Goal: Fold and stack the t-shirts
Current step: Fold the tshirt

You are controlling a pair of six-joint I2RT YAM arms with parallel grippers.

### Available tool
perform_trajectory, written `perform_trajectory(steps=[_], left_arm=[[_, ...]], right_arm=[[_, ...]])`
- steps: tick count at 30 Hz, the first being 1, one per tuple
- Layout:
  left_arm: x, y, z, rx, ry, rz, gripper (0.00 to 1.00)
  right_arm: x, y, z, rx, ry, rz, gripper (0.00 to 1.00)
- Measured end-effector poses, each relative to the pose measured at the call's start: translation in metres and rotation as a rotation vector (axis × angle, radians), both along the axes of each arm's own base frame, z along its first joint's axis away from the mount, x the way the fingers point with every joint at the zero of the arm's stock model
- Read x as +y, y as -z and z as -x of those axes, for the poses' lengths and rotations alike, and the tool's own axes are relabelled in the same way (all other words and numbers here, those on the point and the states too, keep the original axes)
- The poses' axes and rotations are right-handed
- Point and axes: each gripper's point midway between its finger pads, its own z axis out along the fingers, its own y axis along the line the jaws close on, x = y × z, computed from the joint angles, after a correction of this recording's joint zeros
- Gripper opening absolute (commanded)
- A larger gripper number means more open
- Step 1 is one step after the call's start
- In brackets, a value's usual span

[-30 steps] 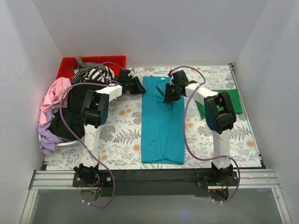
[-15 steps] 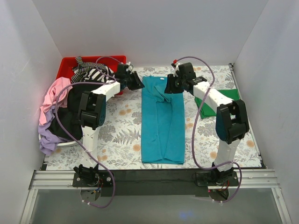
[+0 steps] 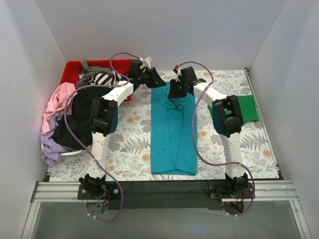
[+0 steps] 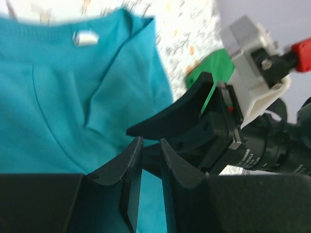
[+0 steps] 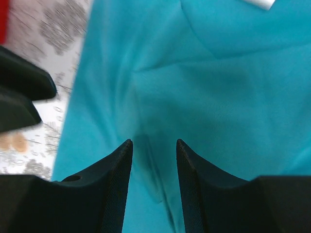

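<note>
From above, the teal t-shirt (image 3: pixel 172 134) lay folded into a long strip down the middle of the table (image 3: pixel 129 144), with its collar at the far end. The left tool (image 3: pixel 153 79) sat at the strip's far left corner. The right tool (image 3: pixel 175 91) was over the collar end, just beside it. A folded green t-shirt (image 3: pixel 247 109) lay at the right, partly behind the right arm. A heap of shirts (image 3: pixel 75 119), striped, pink, black and lilac, sat at the left by a red bin (image 3: pixel 75 65).

The left wrist camera showed its tool's fingers (image 4: pixel 129 165) nearly together, with only a thin slit between them and nothing in it. Teal cloth lay beneath, and the right tool was close ahead.

The right wrist camera showed that tool spread apart over rumpled teal cloth, gripping nothing. I couldn't tell whether its tips touched the fabric.
</note>
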Motion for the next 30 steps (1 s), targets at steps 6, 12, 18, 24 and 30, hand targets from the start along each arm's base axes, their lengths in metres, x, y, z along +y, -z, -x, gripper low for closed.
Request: perform_trajectory(steps=[6,12,18,24,30], left_arm=[[-0.004,0.077,0.031,0.177,0.023,-0.055,0.19],[0.004,0.098,0.036,0.208,-0.001,-0.096,0.18],[0.019,0.08,0.036,0.14,-0.058,-0.164,0.18],[0.045,0.0,0.074,0.051,-0.136,-0.176,0.17],[0.066,-0.021,0.188,0.062,-0.171,-0.17,0.17]], right_arm=[[-0.001,0.027,0.005,0.06,-0.001,0.018,0.46],[-0.008,0.023,0.012,0.037,-0.009,0.036,0.49],[-0.015,-0.039,0.019,-0.088,-0.031,0.028,0.52],[-0.037,-0.117,0.067,-0.196,-0.009,-0.019,0.52],[-0.088,-0.078,0.191,-0.045,0.05,-0.007,0.53]])
